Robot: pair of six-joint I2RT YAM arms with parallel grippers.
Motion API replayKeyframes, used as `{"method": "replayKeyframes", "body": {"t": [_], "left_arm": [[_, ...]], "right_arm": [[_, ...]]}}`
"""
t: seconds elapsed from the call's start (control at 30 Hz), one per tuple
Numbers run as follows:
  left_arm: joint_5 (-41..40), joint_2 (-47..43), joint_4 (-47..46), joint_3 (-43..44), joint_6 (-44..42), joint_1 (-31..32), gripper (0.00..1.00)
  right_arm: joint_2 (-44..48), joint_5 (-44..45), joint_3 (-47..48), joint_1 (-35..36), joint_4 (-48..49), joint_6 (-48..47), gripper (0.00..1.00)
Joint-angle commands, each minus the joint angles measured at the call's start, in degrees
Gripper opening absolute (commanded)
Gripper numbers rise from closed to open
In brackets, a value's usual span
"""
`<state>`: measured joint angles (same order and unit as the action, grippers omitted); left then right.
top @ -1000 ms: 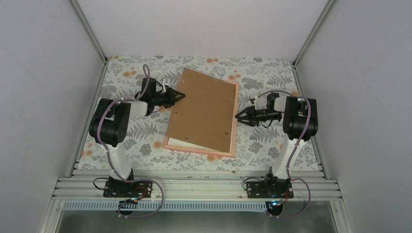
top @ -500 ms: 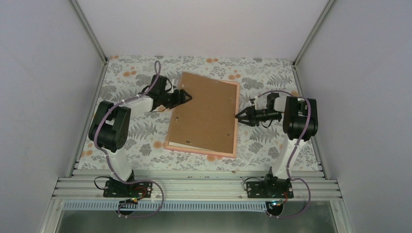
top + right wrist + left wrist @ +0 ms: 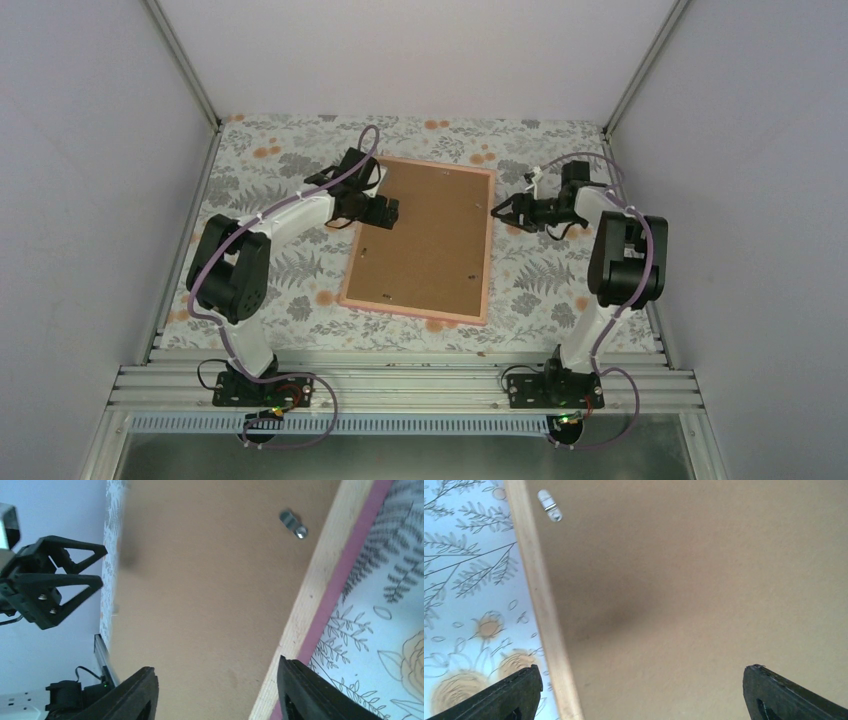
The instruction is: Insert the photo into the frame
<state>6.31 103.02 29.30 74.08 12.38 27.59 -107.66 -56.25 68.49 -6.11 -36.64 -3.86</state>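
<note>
Apparently nearly done: brown backing board (image 3: pixel 425 240) is seated flat in the frame (image 3: pixel 487 250) at table (image 3: pixel 270 160) centre; the photo is hidden, presumably beneath. At 10 o'clock the left pincer (image 3: pixel 385 213) is spread wide; at 2 o'clock the right pincer (image 3: pixel 503 210) is parted, empty.

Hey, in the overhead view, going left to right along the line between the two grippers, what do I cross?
The left gripper → brown board → frame, its pink right edge → right gripper.
</note>
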Motion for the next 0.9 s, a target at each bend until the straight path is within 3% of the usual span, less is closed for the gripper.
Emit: {"method": "replayKeyframes", "body": {"t": [0.0,0.27,0.43,0.6,0.87], "left_arm": [[-4.75,-0.51,5.32,2.08,-4.77,-0.04,1.0],[5.34,-7.75,-0.33,-3.1,-6.86,-8.23,1.0],[10.96,-12.0,0.59,-7.5,-15.36,-10.75,1.0],[13.78,-13.6,1.85,-11.96,-20.73,-10.87,1.0],[12.18,-9.89,-2.03,-18.1,-17.63,-9.18,0.95]], "right_arm": [[2.94,1.71,1.65,-0.4,1.16,-1.26,0.67],[5.8,3.81,4.09,6.02,1.97,-5.46,0.74],[5.7,3.82,5.39,13.72,2.83,-5.61,0.78],[3.67,4.38,4.77,22.7,7.9,-2.11,0.77],[-4.24,6.16,4.42,33.0,19.08,7.8,0.68]]}}
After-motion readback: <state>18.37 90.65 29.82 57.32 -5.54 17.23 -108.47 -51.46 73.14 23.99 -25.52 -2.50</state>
